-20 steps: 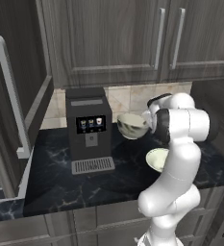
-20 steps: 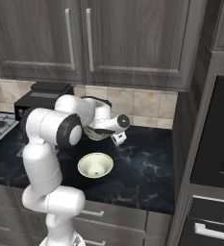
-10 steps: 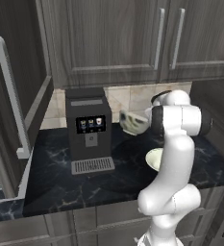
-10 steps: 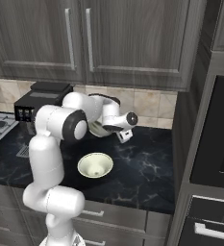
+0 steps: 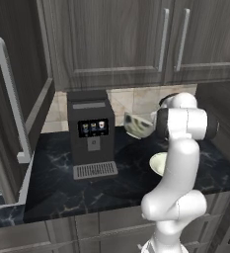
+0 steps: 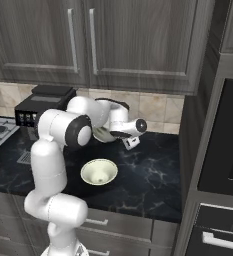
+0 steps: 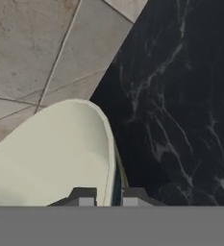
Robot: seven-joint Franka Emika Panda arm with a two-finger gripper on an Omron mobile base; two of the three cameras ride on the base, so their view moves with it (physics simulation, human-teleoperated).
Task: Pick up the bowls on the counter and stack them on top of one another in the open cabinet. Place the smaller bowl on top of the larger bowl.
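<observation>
Nearest the base, the smaller bowl (image 6: 99, 172) sits upright on the black veined desk (image 6: 153, 175), just in front of the arm's column, and nothing touches it. Behind it and higher, the jaws (image 7: 108, 197) are closed narrowly on the rim of the larger bowl (image 5: 139, 125): in the hand view one dark tip stands on the cream inner wall and the other just outside the rim, with the wall pinched between them. That bowl hangs clear of the desk, tilted so its mottled outside faces down and toward the coffee machine (image 5: 90, 133), which stands just to its left in the left base view. Beyond it lie the beige backsplash tiles (image 7: 31, 53) and, above, closed double-door cabinets (image 6: 93, 40). A door with a long silver bar handle (image 5: 10, 99) stands open at the far left of the left base view; this looks like the open cabinet, though its shelf is hidden. The step in hand appears to be carrying the larger bowl there. A rim pinch on a deep bowl gives little hold against swinging, so the carry should be slow, raised enough to clear the top of the coffee machine and kept off the tiles. The bowl should be levelled before it is set flat on the shelf, leaving room for the smaller one.
</observation>
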